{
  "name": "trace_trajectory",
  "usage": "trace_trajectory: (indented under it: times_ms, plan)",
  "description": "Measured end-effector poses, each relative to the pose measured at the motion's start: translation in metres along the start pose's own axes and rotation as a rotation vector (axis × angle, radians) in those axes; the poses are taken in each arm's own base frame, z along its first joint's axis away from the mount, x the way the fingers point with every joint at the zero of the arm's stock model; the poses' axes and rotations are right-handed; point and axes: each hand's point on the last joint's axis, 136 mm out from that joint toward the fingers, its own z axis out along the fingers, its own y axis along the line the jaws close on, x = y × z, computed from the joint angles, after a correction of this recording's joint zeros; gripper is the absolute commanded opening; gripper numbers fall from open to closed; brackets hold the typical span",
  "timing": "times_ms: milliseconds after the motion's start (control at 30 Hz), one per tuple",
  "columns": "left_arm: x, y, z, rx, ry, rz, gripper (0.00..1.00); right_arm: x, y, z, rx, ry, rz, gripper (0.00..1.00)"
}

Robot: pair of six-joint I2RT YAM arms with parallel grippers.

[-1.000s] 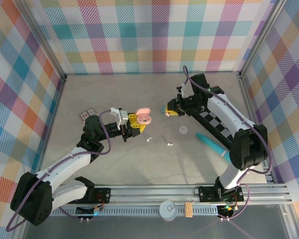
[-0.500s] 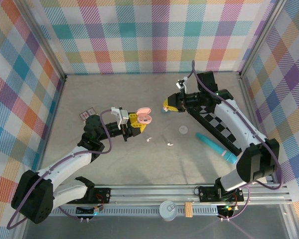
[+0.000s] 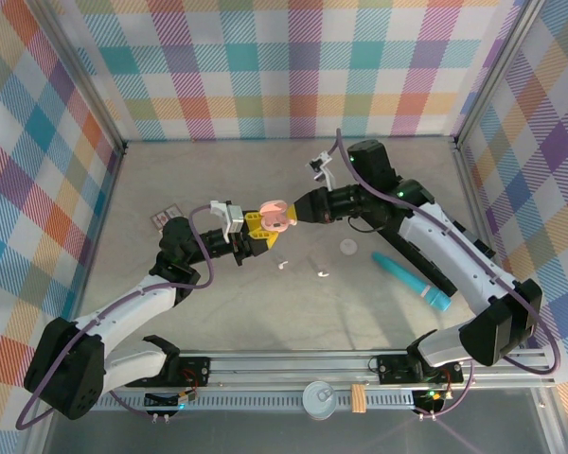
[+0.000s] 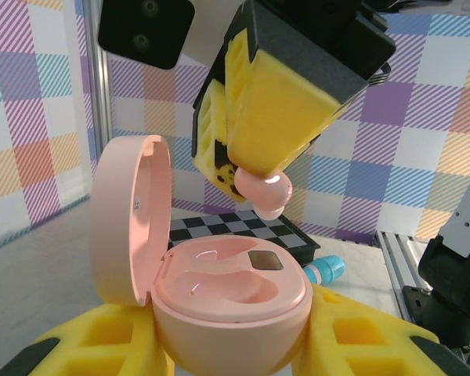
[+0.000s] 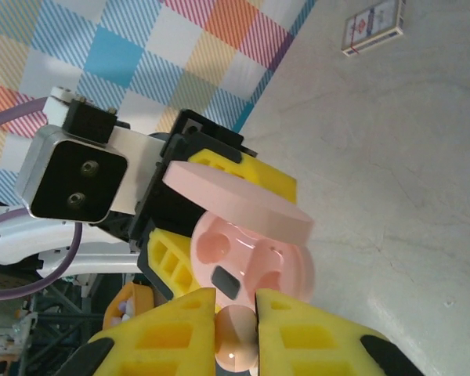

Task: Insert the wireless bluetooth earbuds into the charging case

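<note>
While left tool [image 3: 258, 229] clasps the case [image 4: 231, 294], right tool [image 3: 299, 210] pinches an earbud [image 4: 268, 194] above it.

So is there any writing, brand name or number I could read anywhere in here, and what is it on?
No text here can be read.
The small box carries some red and dark print, but it is too small and blurred to make out.
The pink charging case shows no lettering.
</note>
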Motion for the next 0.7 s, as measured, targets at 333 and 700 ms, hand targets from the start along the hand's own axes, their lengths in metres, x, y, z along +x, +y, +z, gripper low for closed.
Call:
trace_trajectory:
  times_ms: [333,700]
  plan:
    - [-0.001,-0.001,0.001,0.014,-0.001,-0.01,0.25,-0.008,0.007,0.007,-0.017,-0.016,-0.048,0.16]
    - [0.001,0.0,0.002,0.009,0.001,-0.019,0.25,-0.008,0.004,0.014,-0.019,-0.007,-0.048,0.16]
